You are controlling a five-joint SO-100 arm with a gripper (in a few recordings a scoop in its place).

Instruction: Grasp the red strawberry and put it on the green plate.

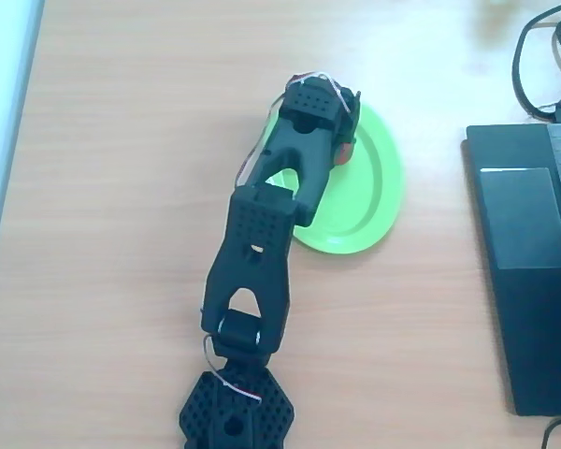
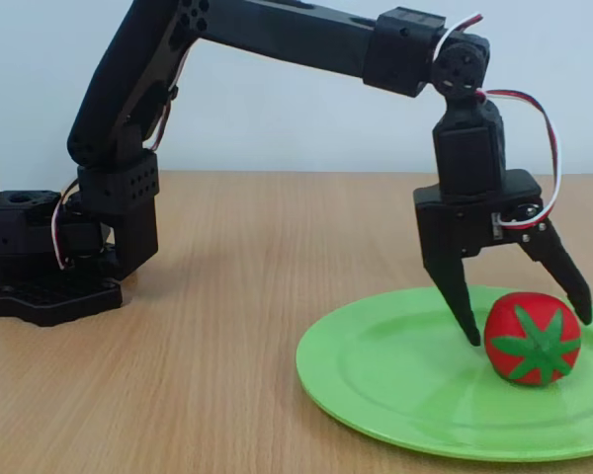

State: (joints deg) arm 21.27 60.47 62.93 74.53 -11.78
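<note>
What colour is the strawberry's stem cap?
Green, star-shaped on the red strawberry; clearest in the fixed view.

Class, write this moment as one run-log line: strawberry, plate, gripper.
red strawberry: resting on green plate | gripper: open, fingers straddling strawberry | placement: appears done

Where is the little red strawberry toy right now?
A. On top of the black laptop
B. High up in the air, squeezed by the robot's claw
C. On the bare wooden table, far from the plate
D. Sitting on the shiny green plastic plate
D. In the fixed view the small round red strawberry toy rests on the lime-green oval plastic plate, while the black two-finger gripper stands open around it, fingertips down at either side.
</note>
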